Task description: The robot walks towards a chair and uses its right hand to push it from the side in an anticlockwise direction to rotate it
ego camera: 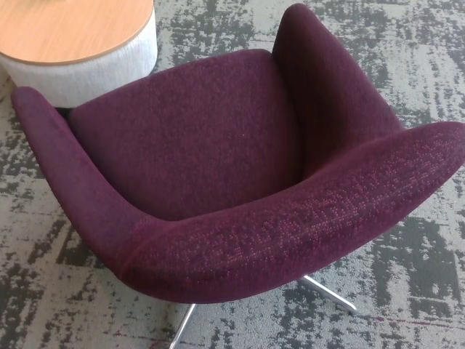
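Note:
A dark purple upholstered chair (196,138) fills most of the head view, seen from above. Its curved backrest (290,233) runs along the near side from lower left to the right edge. One armrest (327,87) rises at the upper right and the other armrest (51,160) lies at the left. Two chrome base legs (330,293) stick out from under the chair at the bottom. No part of either hand or arm shows.
A round table (73,29) with a light wood top and pale grey side stands at the upper left, close to the chair's left armrest. Grey carpet (421,58) with dark mottled patches covers the floor all around.

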Controlling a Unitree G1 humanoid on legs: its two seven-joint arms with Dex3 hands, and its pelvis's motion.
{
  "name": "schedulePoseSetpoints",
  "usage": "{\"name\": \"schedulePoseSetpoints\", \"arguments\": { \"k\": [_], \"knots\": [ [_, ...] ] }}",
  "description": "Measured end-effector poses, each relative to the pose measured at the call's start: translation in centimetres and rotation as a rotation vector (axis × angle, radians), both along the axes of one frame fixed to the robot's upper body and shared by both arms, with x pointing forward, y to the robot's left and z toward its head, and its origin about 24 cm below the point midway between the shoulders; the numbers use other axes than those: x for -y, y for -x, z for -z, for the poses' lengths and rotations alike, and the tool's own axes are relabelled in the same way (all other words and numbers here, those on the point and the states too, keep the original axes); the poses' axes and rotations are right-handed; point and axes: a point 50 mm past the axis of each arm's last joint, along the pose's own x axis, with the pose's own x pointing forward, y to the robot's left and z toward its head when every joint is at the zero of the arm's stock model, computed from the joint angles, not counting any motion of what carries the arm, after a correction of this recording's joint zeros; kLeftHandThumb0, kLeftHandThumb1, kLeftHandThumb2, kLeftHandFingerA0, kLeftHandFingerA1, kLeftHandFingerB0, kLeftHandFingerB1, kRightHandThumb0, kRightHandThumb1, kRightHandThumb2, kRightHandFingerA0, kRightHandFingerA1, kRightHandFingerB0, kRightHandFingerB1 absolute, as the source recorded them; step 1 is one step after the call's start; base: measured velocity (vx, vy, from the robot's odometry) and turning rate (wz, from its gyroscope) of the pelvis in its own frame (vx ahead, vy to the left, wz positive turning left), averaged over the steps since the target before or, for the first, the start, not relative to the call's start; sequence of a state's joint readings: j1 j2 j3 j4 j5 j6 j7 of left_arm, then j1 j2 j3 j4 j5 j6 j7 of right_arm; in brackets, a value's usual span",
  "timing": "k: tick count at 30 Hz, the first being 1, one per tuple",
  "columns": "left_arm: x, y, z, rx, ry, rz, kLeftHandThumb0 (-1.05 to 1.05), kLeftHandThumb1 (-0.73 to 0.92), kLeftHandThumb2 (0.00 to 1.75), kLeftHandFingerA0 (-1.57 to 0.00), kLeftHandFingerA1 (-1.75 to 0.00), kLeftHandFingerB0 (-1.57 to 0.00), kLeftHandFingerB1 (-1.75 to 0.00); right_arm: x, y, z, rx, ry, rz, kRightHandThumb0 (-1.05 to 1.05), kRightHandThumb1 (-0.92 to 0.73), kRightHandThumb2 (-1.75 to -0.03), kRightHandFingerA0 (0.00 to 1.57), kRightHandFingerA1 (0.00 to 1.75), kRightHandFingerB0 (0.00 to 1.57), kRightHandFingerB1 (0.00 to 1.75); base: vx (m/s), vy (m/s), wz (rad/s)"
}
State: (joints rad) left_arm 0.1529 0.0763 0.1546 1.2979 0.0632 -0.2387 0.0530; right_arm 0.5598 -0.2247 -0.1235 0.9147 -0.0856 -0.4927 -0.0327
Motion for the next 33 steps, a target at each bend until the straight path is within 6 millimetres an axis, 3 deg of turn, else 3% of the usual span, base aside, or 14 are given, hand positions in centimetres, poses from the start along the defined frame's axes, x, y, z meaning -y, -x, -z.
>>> {"name": "schedulePoseSetpoints", "arguments": {
  "k": [7, 11, 12, 13, 15, 16, 17, 20, 23, 24, 25, 26, 27, 33],
  "knots": [
    [0.0, -0.5, 0.0, 0.011, 0.003, -0.011, -1.05, 0.29, 1.35, -0.06, -1.06, -0.28, -1.15, 1.6, -7.8, -3.6, 0.385, 0.087, 0.023, -1.00, -0.60, -0.96, 0.05, 0.48, 0.00, 0.10, 0.00, 0.000, 0.00],
    [0.1, -1.2, 0.0, 0.027, 0.004, -0.006, -1.04, 0.22, 1.33, -0.10, -1.14, -0.19, -1.15, 2.0, -13.1, -7.3, 0.603, 0.143, -0.072, -0.98, -0.58, -0.94, 0.06, 0.58, 0.00, 0.21, 0.00, 0.000, 0.00],
    [0.1, -1.4, -0.1, 0.030, 0.004, -0.006, -1.05, 0.22, 1.34, -0.20, -1.21, -0.17, -1.15, 2.0, -13.9, -7.9, 0.639, 0.152, -0.088, -0.89, -0.67, -0.61, 0.01, 0.62, 0.00, 0.22, 0.00, 0.000, 0.00],
    [0.1, -1.5, -0.1, 0.034, 0.005, -0.009, -1.00, 0.26, 1.33, -0.06, -1.05, -0.18, -1.09, 1.8, -15.1, -9.0, 0.694, 0.163, -0.115, -0.88, -0.53, -0.95, 0.02, 0.29, 0.00, 0.23, 0.00, 0.000, 0.00],
    [0.1, -1.7, -0.1, 0.041, 0.007, -0.014, -1.04, 0.21, 1.33, -0.03, -1.06, -0.08, -1.05, 1.4, -17.1, -11.0, 0.790, 0.180, -0.167, -0.88, -0.54, -0.96, 0.01, 0.20, 0.00, 0.21, 0.00, 0.000, 0.00],
    [0.1, -1.8, -0.1, 0.045, 0.009, -0.017, -1.05, 0.12, 1.36, -0.14, -1.47, -0.10, -1.40, 1.0, -18.1, -12.2, 0.847, 0.189, -0.197, -0.86, -0.52, -0.95, 0.00, 0.16, 0.00, 0.23, 0.00, 0.000, 0.00],
    [0.1, -1.9, -0.1, 0.050, 0.011, -0.021, -1.03, 0.32, 1.40, -0.02, -1.07, -0.23, -1.16, 0.6, -19.0, -13.3, 0.897, 0.197, -0.226, -0.95, -0.58, -0.96, 0.00, 0.14, 0.00, 0.12, 0.00, 0.000, 0.00],
    [0.1, -2.2, -0.1, 0.059, 0.013, -0.028, -1.05, 0.26, 1.36, -0.25, -1.22, -0.21, -1.14, -0.9, -21.1, -16.1, 1.019, 0.213, -0.315, -1.00, -0.62, -0.99, 0.00, 0.12, 0.00, 0.13, 0.00, 0.000, 0.00],
    [0.1, -2.4, -0.2, 0.064, 0.013, -0.030, -0.98, 0.23, 1.30, -0.16, -1.07, -0.19, -1.05, -3.5, -23.0, -19.0, 1.142, 0.214, -0.437, -0.97, -0.56, -0.88, 0.00, 0.12, 0.00, 0.17, 0.00, 0.000, 0.00],
    [0.1, -2.5, -0.2, 0.066, 0.013, -0.031, -1.00, 0.26, 1.33, -0.18, -1.11, -0.26, -1.12, -4.1, -23.4, -19.7, 1.166, 0.212, -0.468, -0.94, -0.57, -1.01, 0.00, 0.18, 0.11, 0.22, 0.00, 0.000, 0.00],
    [0.1, -2.5, -0.2, 0.067, 0.012, -0.032, -1.05, 0.16, 1.31, -0.04, -1.52, -0.10, -1.54, -5.3, -23.9, -20.6, 1.201, 0.207, -0.520, -0.99, -0.70, -0.65, 0.00, 0.30, 0.00, 0.25, 0.00, 0.000, 0.00],
    [0.1, -2.6, -0.2, 0.069, 0.013, -0.032, -1.05, 0.16, 1.31, -0.04, -1.52, -0.10, -1.54, -6.3, -24.3, -21.2, 1.225, 0.201, -0.562, -0.99, -0.70, -0.65, 0.00, 0.30, 0.00, 0.25, 0.00, 0.000, 0.00],
    [0.1, -2.7, -0.2, 0.072, 0.013, -0.032, -1.03, 0.18, 1.31, -0.35, -1.26, -0.15, -1.09, -7.3, -24.7, -21.8, 1.251, 0.193, -0.606, -1.00, -0.73, -0.66, 0.00, 0.23, 0.00, 0.22, 0.00, 0.000, 0.00],
    [0.1, -3.0, -0.2, 0.082, 0.016, -0.042, -1.05, 0.26, 1.37, -0.18, -1.19, -0.26, -1.21, -13.5, -26.4, -23.6, 1.326, 0.134, -0.847, -0.96, -0.59, -1.01, 0.04, 0.22, 0.06, 0.27, 0.00, 0.000, 0.00]
  ]
}}
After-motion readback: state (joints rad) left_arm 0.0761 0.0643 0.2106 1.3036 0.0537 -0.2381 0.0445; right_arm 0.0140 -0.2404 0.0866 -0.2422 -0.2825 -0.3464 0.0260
